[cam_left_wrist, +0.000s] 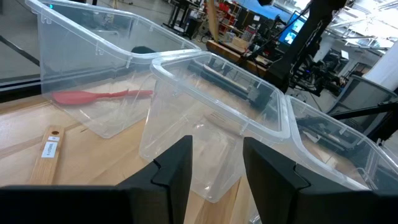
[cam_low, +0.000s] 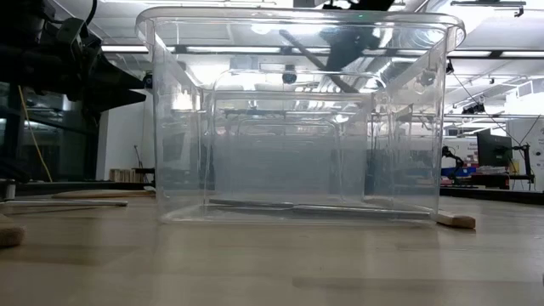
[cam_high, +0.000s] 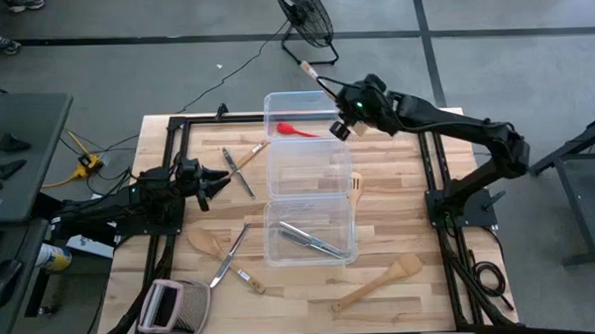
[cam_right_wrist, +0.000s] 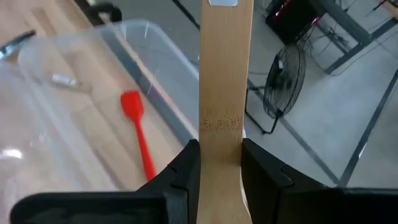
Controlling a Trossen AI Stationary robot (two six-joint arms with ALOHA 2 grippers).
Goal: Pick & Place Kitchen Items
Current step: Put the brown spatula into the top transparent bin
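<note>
Wood-plank tabletop (cam_high: 398, 198) on a concrete floor carries a row of three clear tubs, with utensils scattered around them.

Item in hand: a pale wooden utensil (cam_right_wrist: 226, 93). The right gripper (cam_high: 340, 118) pinches it between both fingers. In the right wrist view its flat handle runs straight out from between the fingers, so its long axis lines up with the gripper's forward direction. In the high view the free end (cam_high: 309, 70) projects beyond the table's far edge, toward the floor fan (cam_high: 304, 18).

Governing relation: the far tub (cam_high: 300, 102) lies directly below and slightly inboard of the right gripper, which hangs over that tub's outer corner. The red spatula (cam_high: 297, 130) already lies on this tub's floor, just beside the gripper's position as seen from above. Judgement: a release here calls for the utensil's long axis to be brought inside the tub walls, since the projecting end currently overhangs the rim.

Nearer arm: the right arm holds the item, and the far tub is its closest container. The left gripper (cam_high: 217, 180) waits on the opposite side of the tub row, fingers (cam_left_wrist: 177, 165) spread and empty, facing the middle tub (cam_left_wrist: 211, 124).

Further out from the right gripper: silver cutlery (cam_high: 310, 240) lies in the near tub, and a large wooden spatula (cam_high: 379, 281) lies on the table near the front edge.
</note>
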